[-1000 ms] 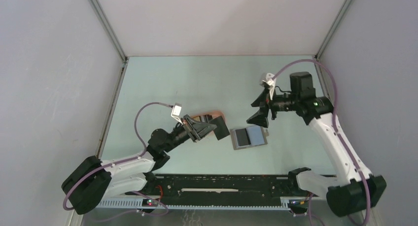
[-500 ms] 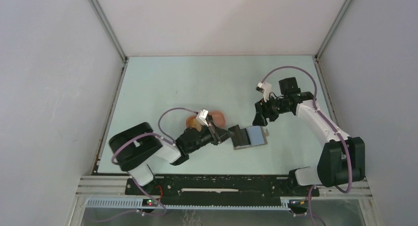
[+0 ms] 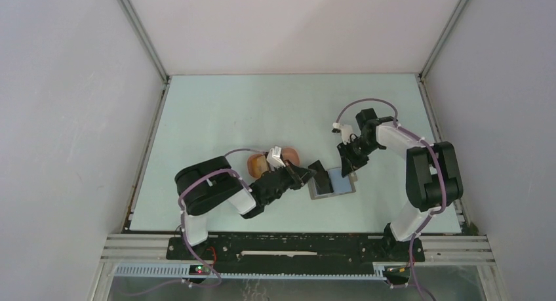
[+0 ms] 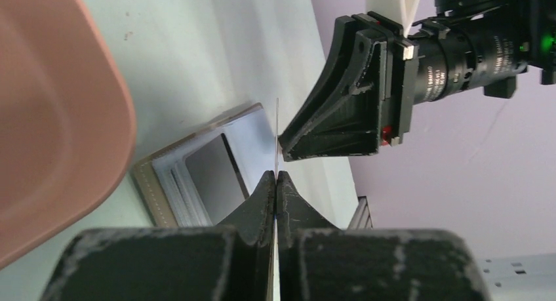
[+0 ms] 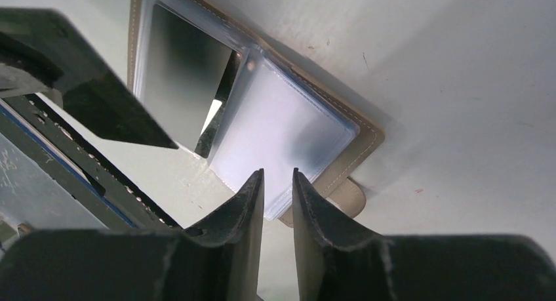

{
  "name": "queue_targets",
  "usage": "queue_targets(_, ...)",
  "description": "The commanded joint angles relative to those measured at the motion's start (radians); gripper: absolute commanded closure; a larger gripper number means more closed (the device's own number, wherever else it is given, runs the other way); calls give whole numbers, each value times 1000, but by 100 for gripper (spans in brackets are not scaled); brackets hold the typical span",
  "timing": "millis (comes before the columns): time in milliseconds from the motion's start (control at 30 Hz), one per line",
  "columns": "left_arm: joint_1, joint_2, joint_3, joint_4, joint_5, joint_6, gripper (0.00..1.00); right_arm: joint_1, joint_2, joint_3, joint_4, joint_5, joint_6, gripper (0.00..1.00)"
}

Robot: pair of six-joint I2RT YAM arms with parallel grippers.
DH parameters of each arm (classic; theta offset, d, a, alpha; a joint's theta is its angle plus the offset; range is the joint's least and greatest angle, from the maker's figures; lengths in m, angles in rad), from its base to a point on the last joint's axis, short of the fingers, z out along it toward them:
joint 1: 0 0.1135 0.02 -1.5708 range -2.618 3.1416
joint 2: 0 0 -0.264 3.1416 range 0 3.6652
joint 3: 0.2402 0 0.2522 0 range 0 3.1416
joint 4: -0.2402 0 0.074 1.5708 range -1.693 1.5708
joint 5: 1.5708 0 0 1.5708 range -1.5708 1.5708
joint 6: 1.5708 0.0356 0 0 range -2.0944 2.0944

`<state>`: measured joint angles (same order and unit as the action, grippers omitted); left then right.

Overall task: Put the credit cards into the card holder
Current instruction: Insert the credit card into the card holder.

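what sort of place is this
Probably a robot test cell: bare grey walls box in a pale table, the left arm and right arm stand on a rail at its near edge, and a card holder and tray are props.

In the top view the peach tray (image 3: 254,162) lay partly hidden under the left arm (image 3: 262,186), and the card (image 3: 320,171) in the left gripper (image 3: 310,176) was too small to read. From the left wrist that card showed only as a thin edge-on line. The tray ran off the picture's left edge, and the fingers (image 4: 256,209) covered the near corner of the card holder (image 4: 197,176). From the right wrist, the holder's near edge sat behind the right gripper (image 5: 277,178). Its tips perhaps pinched the clear sleeve, but this could not be told.
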<state>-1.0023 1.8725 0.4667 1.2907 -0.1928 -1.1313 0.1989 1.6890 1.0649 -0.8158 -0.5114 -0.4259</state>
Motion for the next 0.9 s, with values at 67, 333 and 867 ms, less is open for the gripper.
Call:
queue_targets(67,-15,34,72,-44,-94,-2,100,10,50,48,-44,53,-17,72)
queue_targets(333,-28,66,142,-147,-96,10,100,14,90,51,-56,101,-18,74)
queue_targets(867,-45,38,159,-284,-142,34,100,27,115,57,-71,116,-20,77)
